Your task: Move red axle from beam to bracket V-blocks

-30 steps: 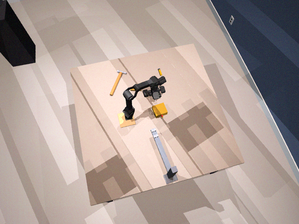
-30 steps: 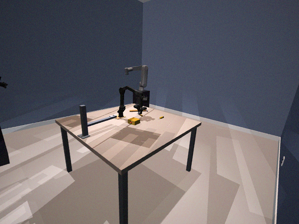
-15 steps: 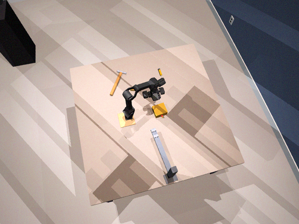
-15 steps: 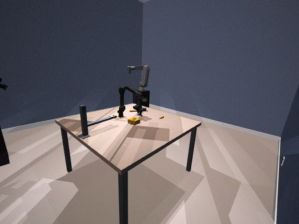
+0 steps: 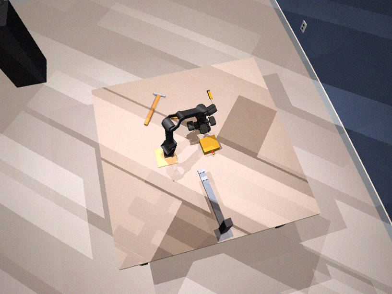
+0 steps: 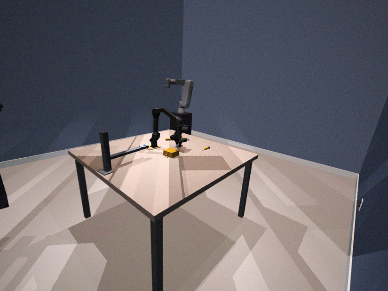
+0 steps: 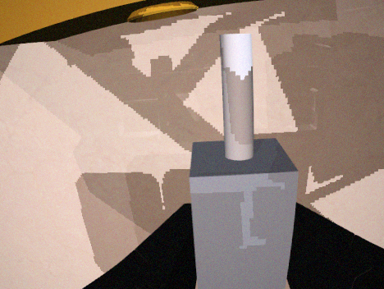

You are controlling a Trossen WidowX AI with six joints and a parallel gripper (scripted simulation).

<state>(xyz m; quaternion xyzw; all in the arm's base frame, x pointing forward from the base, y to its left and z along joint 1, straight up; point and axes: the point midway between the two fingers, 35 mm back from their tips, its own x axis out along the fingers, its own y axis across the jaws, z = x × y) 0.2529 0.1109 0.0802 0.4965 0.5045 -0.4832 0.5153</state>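
Grey and squared off, a block with a pale round pin (image 7: pixel 238 98) standing out of its end is clamped between the jaws (image 5: pixel 203 133) (image 6: pixel 178 145); it looks like a drift punch, held by its body so the pin stays free to push. The yellow beam (image 5: pixel 209 143) (image 6: pixel 170 151) (image 7: pixel 49 16) sits on the counter (image 5: pixel 257 189) (image 6: pixel 197 172) just beyond that pin, and the red axle (image 5: pixel 212 152) (image 6: pixel 166 154) shows at its side facing away from the arm's wrist, so the axle is probably still seated and meant to be driven out from the near side. Whether the pin lines up with the bore is hard to judge from here. The bracket (image 5: pixel 212 198) (image 6: pixel 126 152) reaches from its post by the counter's edge towards the beam, its V-blocks (image 5: pixel 203 175) (image 6: pixel 143 146) at the free end, presumably to cradle the axle later. Pushing off-line could slide the beam.
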